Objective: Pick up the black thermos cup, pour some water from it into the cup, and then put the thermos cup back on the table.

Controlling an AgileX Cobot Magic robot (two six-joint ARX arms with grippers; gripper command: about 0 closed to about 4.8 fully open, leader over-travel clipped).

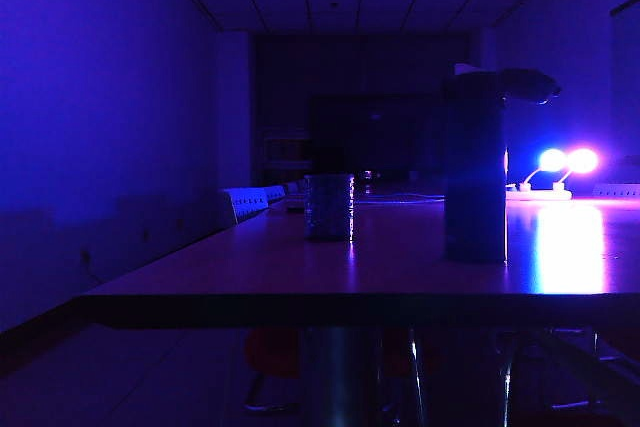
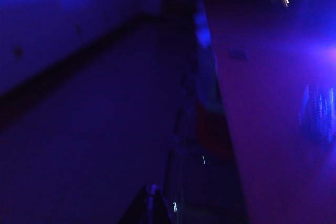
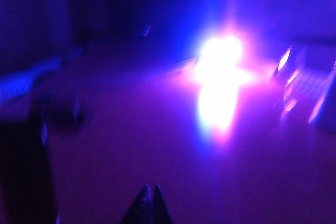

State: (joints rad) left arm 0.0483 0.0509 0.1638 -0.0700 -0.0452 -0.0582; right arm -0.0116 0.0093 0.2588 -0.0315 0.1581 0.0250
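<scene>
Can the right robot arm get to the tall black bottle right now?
Probably yes. The black thermos cup stands alone on the table, apart from the cup. The right gripper is shut and must open first.

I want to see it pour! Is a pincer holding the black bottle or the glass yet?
No. Both pincers, left and right, are shut on nothing. The black thermos cup and the cup stand untouched on the table.

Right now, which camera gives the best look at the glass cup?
The exterior view: the cup stands whole and upright on the table, left of the thermos. The left wrist view catches only a blurred glint of it at the picture's edge. In the right wrist view I cannot make it out.
</scene>
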